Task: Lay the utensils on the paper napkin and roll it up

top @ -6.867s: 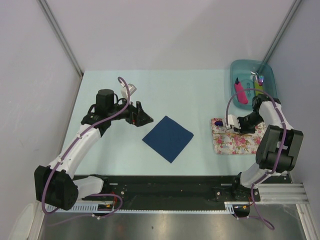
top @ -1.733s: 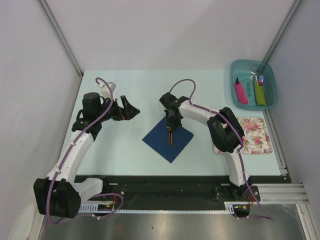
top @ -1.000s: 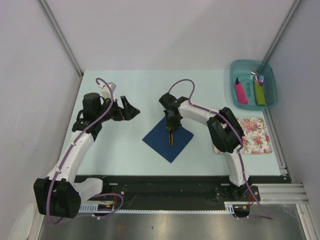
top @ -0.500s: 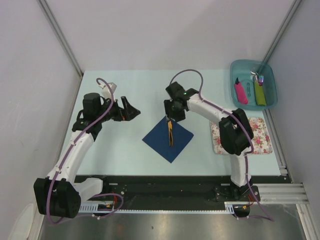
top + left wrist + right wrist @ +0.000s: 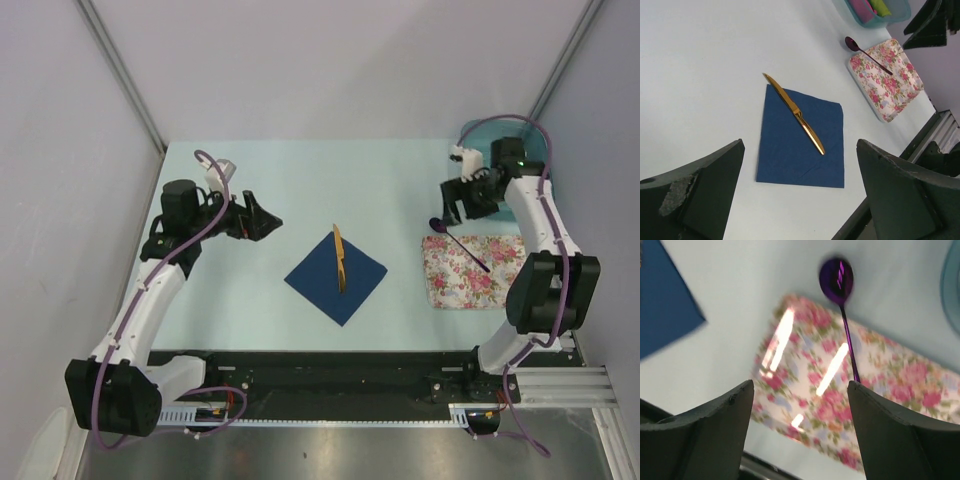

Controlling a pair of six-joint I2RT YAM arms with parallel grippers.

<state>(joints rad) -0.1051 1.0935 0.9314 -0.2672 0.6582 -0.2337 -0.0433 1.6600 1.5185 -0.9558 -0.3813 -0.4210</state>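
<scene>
- The right gripper (image 5: 453, 203) hangs above the table (image 5: 300, 170) with its jaws wide apart, holding nothing and touching nothing.
- The purple spoon (image 5: 836, 275) lies at its 7 o'clock. The bowl rests on the bare table just off the far left corner of the floral mat (image 5: 475, 280), and the thin handle runs back across the mat.
- At the gripper's 1 o'clock sits the teal tub (image 5: 877, 21), mostly hidden behind the right arm in the top view. It holds pink-handled cutlery (image 5: 860, 6) and green-handled cutlery (image 5: 881, 5).
- The left gripper (image 5: 262, 215) is spread fully wide and empty, above the table's left side, well apart from everything.
- The navy napkin (image 5: 336, 280) lies flat at the left gripper's 4 o'clock, between the two arms, turned like a diamond.
- The tan knife (image 5: 340, 258) lies on the napkin, running 12 to 6 o'clock. Its tip pokes just past the far corner.
- Open table separates the napkin from the mat.
</scene>
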